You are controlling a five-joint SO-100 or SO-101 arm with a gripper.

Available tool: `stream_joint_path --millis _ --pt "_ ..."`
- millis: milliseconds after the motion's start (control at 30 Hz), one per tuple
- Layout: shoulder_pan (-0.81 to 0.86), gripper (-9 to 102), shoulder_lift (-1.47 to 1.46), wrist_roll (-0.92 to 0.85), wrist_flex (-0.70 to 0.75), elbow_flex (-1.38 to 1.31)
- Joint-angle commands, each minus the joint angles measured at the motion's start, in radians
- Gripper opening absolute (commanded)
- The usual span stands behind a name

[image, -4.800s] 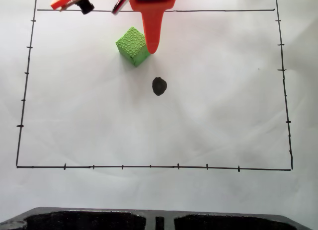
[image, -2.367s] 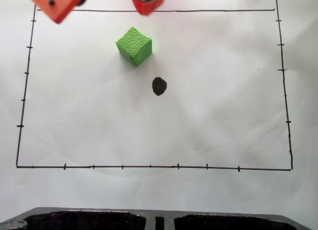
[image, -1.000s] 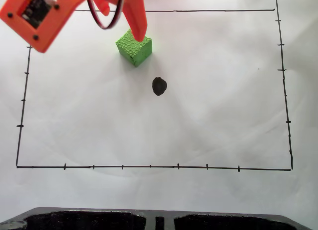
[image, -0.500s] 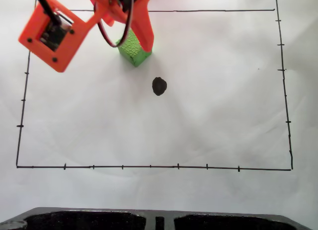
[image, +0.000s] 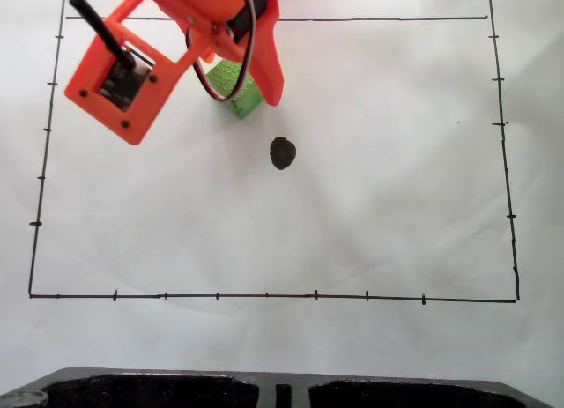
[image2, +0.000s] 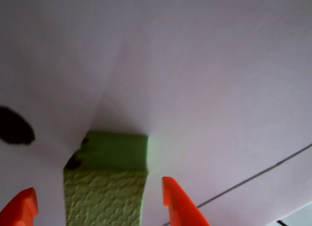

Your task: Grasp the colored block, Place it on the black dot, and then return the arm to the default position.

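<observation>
In the wrist view, going left to right, the black dot [image2: 14, 127] is sitting at the far left edge on the white table [image2: 214, 65], then one orange fingertip [image2: 22, 206] is poking up at the bottom left, then the colored block [image2: 108, 187] is lying between the tips, and the second tip is rising just to its right. The fingers [image2: 178, 204] are standing apart, straddling the block with a visible gap on each side, so nothing is being clamped yet.

In the fixed view the arm [image: 211, 20] is reaching down from the top left, its camera housing [image: 123, 77] is hanging to the left, and the long finger is covering the right edge of the block [image: 236, 91]; the dot [image: 282, 152] is lying near the block, below and to its right.

The risks, as I judge them: the block is sitting roughly square to the fingers, but if it turns, closing may be pressing on corners and twisting or squirting it out. If the tips are riding too high, they may be pinching only the top edge and dropping it during the carry. A tip dragging on the paper could also be shoving the block.
</observation>
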Motion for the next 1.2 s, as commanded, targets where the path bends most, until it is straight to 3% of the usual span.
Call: stream_joint_path --millis 0,400,733,867,1167 --pt "0.0 34 -0.014 -0.005 -0.012 -0.002" --pt "-0.028 33 -0.052 0.037 -0.071 0.005" --pt "-0.034 14 -0.064 0.043 -0.098 0.006" --pt "-0.035 11 -0.06 0.058 -0.103 0.006" --pt "-0.031 5 -0.049 0.293 0.021 -0.095"
